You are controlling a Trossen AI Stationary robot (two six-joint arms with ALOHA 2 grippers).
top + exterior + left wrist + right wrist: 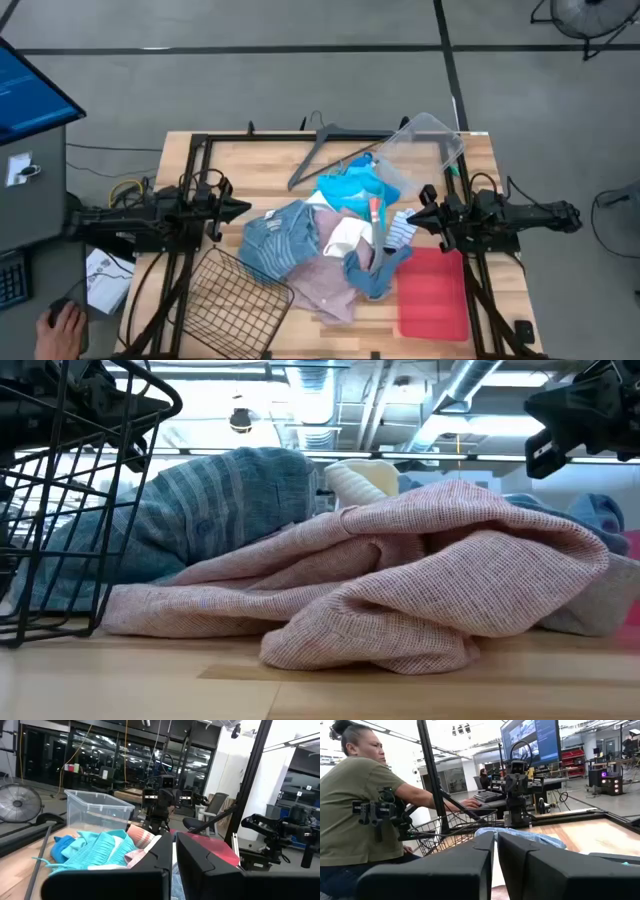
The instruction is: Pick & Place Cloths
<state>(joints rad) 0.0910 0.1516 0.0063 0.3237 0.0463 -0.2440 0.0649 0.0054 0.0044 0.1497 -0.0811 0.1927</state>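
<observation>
Around you, a grey floor [300,90] crossed by dark lines, a standing fan [590,18] in one corner (by the dark glass wall), exposed ceiling ducts [470,385], and a big wall screen [532,742].

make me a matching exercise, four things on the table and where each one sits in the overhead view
Things:
1. wire basket
2. red lid
3. hanger
4. clear bin

Places:
A. far edge, left of the bin
B. near edge, by the left arm
C. far right corner
D. near right, below the right arm

Pairs: 1-B, 2-D, 3-A, 4-C
</observation>
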